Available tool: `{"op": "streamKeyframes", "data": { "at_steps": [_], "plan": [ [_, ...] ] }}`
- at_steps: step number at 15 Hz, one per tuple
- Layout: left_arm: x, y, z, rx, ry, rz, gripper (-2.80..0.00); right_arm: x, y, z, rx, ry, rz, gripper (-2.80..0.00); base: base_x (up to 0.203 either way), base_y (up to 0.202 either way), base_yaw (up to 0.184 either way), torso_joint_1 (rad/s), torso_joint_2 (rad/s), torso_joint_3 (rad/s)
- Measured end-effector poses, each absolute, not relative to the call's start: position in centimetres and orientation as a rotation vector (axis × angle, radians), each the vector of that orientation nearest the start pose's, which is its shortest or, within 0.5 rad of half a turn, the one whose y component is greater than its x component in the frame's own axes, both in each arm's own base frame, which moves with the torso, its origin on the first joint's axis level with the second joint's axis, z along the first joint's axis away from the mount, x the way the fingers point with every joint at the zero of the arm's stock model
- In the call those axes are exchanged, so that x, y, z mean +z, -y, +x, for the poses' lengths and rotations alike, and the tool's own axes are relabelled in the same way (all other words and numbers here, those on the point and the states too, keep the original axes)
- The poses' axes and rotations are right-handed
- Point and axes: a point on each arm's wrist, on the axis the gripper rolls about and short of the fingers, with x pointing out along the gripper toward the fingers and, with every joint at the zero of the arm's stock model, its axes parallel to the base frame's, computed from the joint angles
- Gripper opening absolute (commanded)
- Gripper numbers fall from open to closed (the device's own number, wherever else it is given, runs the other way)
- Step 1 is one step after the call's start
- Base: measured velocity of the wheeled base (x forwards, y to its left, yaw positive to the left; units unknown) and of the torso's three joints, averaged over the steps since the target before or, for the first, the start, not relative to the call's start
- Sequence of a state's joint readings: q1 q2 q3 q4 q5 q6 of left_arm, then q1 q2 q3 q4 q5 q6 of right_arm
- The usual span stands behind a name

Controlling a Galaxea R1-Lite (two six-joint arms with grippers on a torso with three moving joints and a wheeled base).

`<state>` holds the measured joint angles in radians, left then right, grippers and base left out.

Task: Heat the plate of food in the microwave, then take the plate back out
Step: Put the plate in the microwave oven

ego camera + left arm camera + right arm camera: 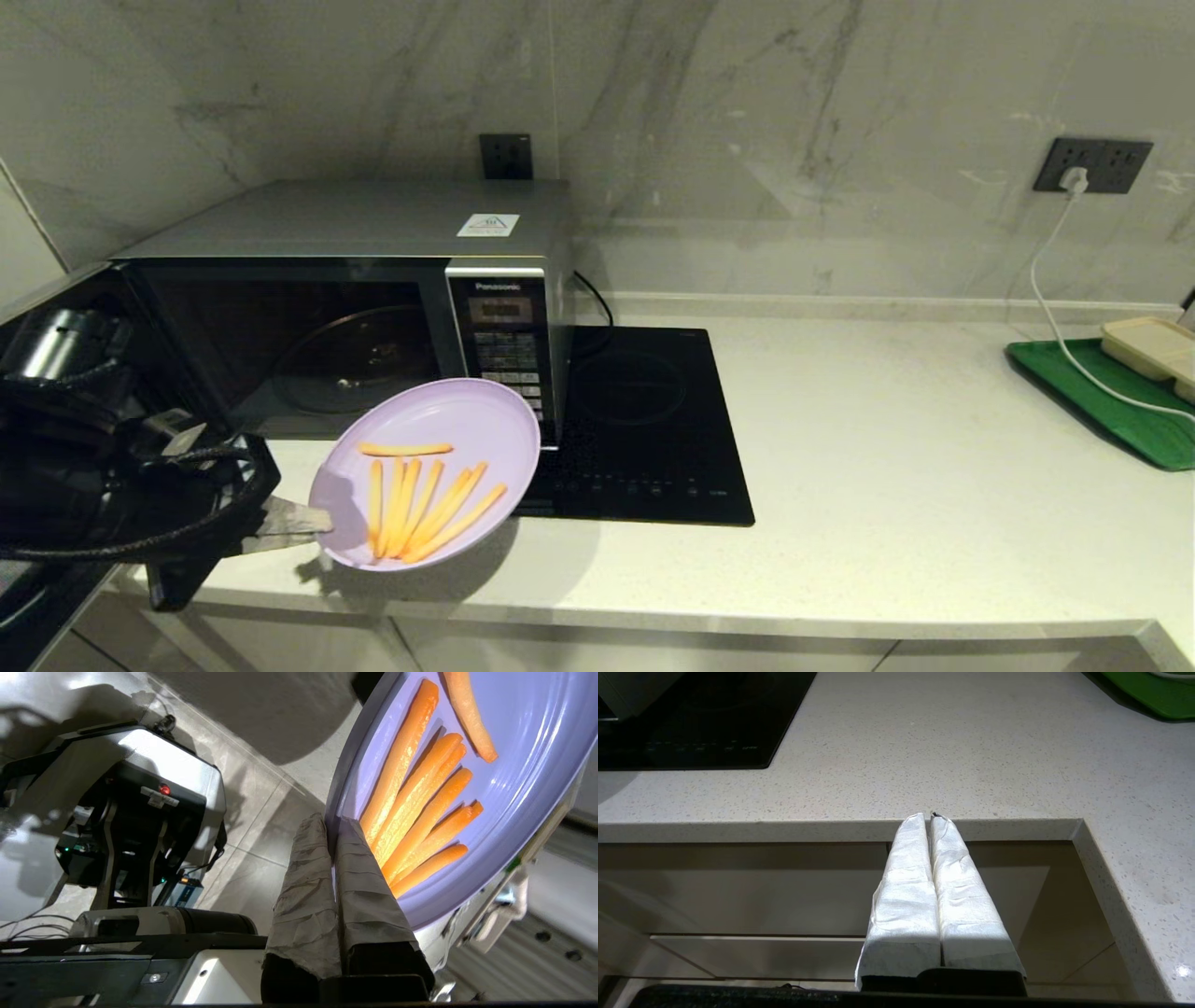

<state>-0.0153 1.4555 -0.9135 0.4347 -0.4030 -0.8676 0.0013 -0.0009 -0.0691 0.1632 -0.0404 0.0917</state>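
Note:
The lilac plate (pixel 457 415) with several orange-yellow fries (pixel 420 499) hangs just above the counter's front edge, in front of the microwave's keypad. My left gripper (pixel 313 523) is shut on its near-left rim. In the left wrist view the gripper (pixel 331 823) pinches the plate (pixel 523 765) edge next to the fries (pixel 420 807). The silver microwave (pixel 373 219) stands open, its glass turntable (pixel 359 359) bare; the door is swung left behind my arm. My right gripper (pixel 930 815) is shut on nothing, parked below the counter edge.
A black induction hob (pixel 644 420) lies right of the microwave. At the far right a green tray (pixel 1111 401) carries a beige tray (pixel 1153 350), with a white cable (pixel 1055 308) running to a wall socket. The robot's base (pixel 140 802) stands on the floor below.

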Motion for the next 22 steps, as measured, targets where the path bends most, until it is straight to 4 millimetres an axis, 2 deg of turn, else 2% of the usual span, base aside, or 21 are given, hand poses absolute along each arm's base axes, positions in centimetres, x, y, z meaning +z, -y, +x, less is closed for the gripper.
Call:
{"op": "streamKeyframes", "data": {
  "at_steps": [3,8,11,17,22],
  "plan": [
    [18.6,-0.8,20.3,0.123,-1.044,-0.997,-2.8,7.8,0.1,-2.9,-0.043,-0.092,0.09,-2.8,0.0,0.0,0.0,0.0,0.0,0.0],
    [17.3,-4.0,21.4,0.25,-1.012,-1.059,-2.8,7.8,0.1,-2.9,-0.044,-0.091,0.09,-2.8,0.0,0.0,0.0,0.0,0.0,0.0],
    [16.9,-5.6,23.1,0.284,-0.965,-1.087,-2.8,7.8,0.1,-2.9,-0.044,-0.091,0.089,-2.8,0.0,0.0,0.0,0.0,0.0,0.0],
    [17.4,-7.9,27.5,0.352,-0.899,-1.178,-2.8,7.8,0.1,-2.9,-0.044,-0.092,0.09,-2.8,0.0,0.0,0.0,0.0,0.0,0.0],
    [17.6,-9.1,31.0,0.489,-0.798,-1.253,-2.8,7.8,0.1,-2.9,-0.044,-0.092,0.09,-2.8,0.0,0.0,0.0,0.0,0.0,0.0]
  ]
}}
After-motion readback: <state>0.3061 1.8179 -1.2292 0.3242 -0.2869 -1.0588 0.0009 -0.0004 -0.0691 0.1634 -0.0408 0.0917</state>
